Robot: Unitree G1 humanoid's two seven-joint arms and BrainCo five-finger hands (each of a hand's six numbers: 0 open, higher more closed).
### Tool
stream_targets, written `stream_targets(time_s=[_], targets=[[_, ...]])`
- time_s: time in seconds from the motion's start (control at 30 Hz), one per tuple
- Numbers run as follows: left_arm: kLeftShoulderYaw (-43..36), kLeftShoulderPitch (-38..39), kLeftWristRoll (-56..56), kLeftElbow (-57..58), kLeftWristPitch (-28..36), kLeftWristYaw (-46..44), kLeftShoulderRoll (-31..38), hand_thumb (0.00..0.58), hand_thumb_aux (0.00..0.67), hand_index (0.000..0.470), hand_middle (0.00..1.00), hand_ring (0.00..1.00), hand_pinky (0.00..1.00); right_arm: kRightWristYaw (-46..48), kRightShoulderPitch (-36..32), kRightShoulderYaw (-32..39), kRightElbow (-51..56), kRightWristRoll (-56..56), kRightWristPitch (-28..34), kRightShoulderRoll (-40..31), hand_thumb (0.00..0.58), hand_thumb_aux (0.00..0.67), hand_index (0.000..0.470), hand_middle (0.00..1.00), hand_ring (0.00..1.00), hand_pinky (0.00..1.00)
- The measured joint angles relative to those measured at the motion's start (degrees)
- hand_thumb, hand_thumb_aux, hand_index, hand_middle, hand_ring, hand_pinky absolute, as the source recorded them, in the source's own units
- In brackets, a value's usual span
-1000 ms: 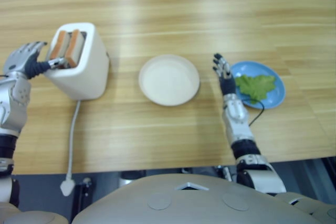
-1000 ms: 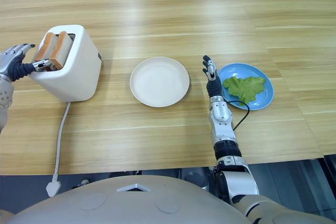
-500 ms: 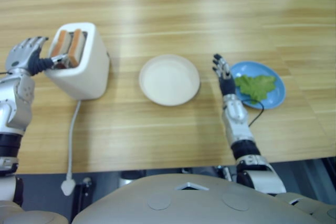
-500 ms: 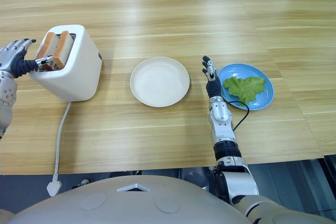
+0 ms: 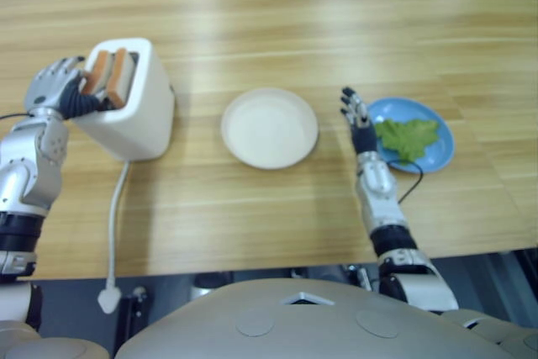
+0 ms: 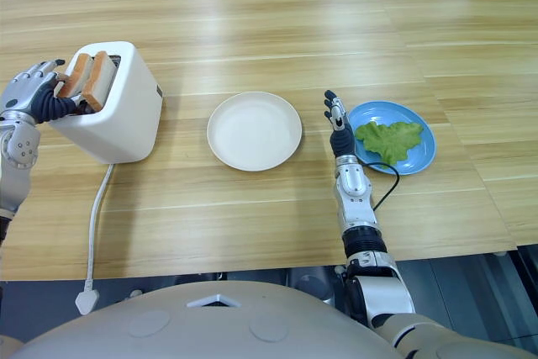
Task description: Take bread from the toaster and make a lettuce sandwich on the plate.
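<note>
2 slices of bread stand on edge in the slots of the white toaster, at the left of the tabletop, with their top halves clear of the casing. Your left hand is up against the toaster's outer top corner, touching or just beside the outer slice. You cannot tell from here whether it has closed on that slice.

Judge the bread as light and fairly stiff if toasted, but crumbly. It will likely snap or dent under a hard pinch and crush at the crust. Take it by the exposed upper part, across its 2 broad faces, low enough that the grip sits on crumb and not on the top crust alone. Lift straight up along the slot; a tilted pull would probably wedge the slice against the slot wall and could drag the toaster, which looks light. Its cord trails toward you, ending in a loose plug, so nothing anchors it.

The empty cream plate sits at the middle, well apart from the toaster, so the slice has a long carry. Keep the hold even and lay it flat.

Your right hand is held level between the cream plate and the blue plate, spread apart and holding nothing. The lettuce leaf on the blue plate will be limp, thin and easy to tear, so pinch it near the thicker rib, not at the frilled edge.
</note>
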Motion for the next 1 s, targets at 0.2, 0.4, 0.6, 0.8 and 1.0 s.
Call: stream_targets(time_s=[0.2, 0.4, 0.6, 0.8, 1.0], targets=[[0.1, 0.0, -0.1, 0.2, -0.3, 0.2, 0.0, 0.58, 0.67, 0.46, 0.0, 0.0, 0.0, 0.0, 0.0, 0.0, 0.0, 0.0, 0.0, 0.0, 0.0, 0.0, 0.0, 0.0, 0.0, 0.0], [1.8, 0.4, -2.0, -0.9, -1.5, 1.1, -0.9, 0.58, 0.67, 0.46, 1.0, 1.0, 1.0, 0.0, 0.0, 0.0, 0.0, 0.0, 0.0, 0.0, 0.0, 0.0, 0.0, 0.0, 0.0, 0.0], [10.9, 0.2, -12.6, -6.1, -5.6, 1.1, -3.7, 0.58, 0.67, 0.46, 1.0, 1.0, 1.0, 0.0, -0.1, 0.0, 0.0, 0.0, 0.0, 0.1, 0.0, 0.0, 0.0, 0.0, 0.0, 0.0], [19.6, -0.9, -19.6, -10.1, -9.8, 1.3, -3.7, 0.58, 0.67, 0.46, 1.0, 1.0, 1.0, 0.0, -0.1, 0.0, 0.3, -0.1, 0.0, 0.1, 0.0, 0.0, 0.0, 0.0, 0.0, 0.0], [28.7, -3.1, -27.9, -17.1, -13.8, 1.9, -4.8, 0.58, 0.67, 0.46, 1.0, 1.0, 1.0, 0.0, -0.1, 0.0, 0.4, -0.1, 0.0, 0.1, 0.0, 0.0, 0.0, 0.0, 0.0, 0.0]])
